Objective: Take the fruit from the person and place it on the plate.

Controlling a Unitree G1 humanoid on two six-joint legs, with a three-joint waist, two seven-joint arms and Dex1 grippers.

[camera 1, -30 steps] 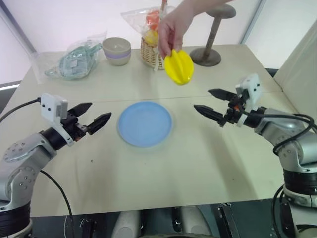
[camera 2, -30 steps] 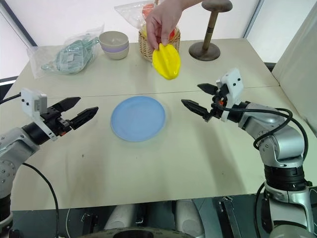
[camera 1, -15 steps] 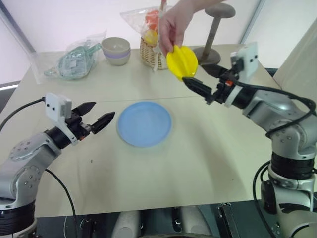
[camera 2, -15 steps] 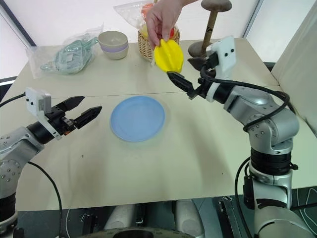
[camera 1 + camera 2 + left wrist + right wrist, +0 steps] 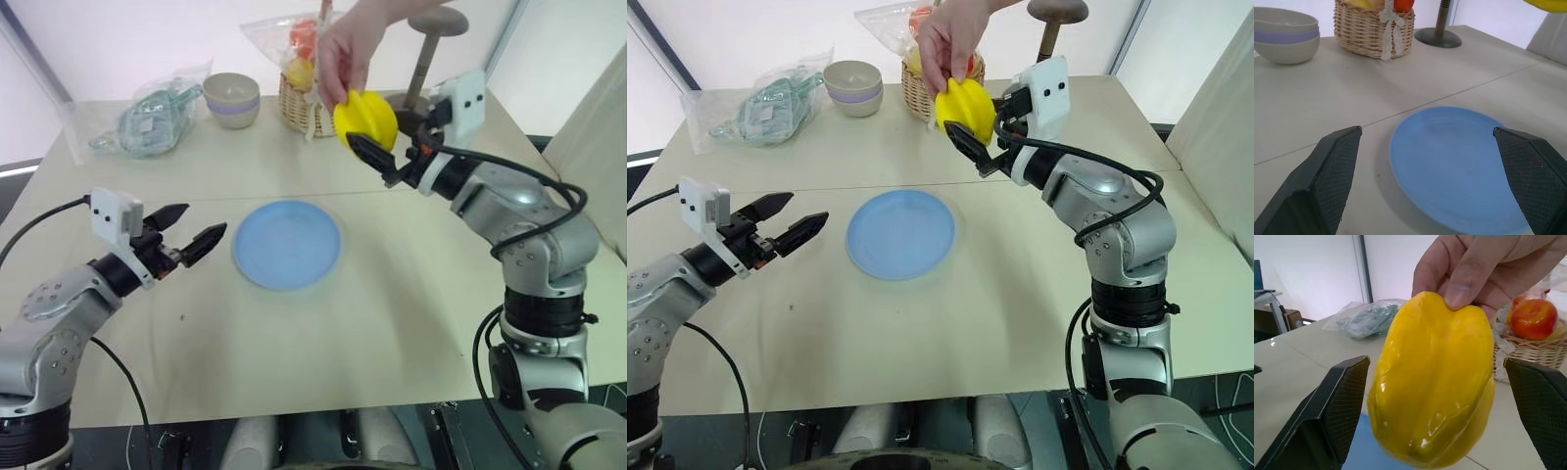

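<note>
A person's hand point(image 5: 345, 51) holds the glossy yellow ridged fruit point(image 5: 364, 116) by its top, in the air above the far side of the table. My right gripper point(image 5: 375, 129) is open and level with the fruit. Its two fingers point(image 5: 1337, 406) stand on either side of the fruit point(image 5: 1435, 382), with a gap showing on each side. The light-blue plate point(image 5: 287, 244) lies flat at the table's middle, below and nearer than the fruit. My left gripper point(image 5: 206, 218) hovers open just left of the plate point(image 5: 1459, 166), pointing at it, with nothing between its fingers.
A wicker basket point(image 5: 297, 101) with orange-red fruits stands behind the hand. To its left are a beige-and-lilac bowl point(image 5: 231, 100) and a plastic bag point(image 5: 147, 122) with green contents. A wooden stand point(image 5: 413, 96) rises at the back right.
My right gripper has risen and swung left from the table's right side to the fruit, and its open fingers now straddle it. The hand lifted the fruit slightly. The left arm has stayed put.
</note>
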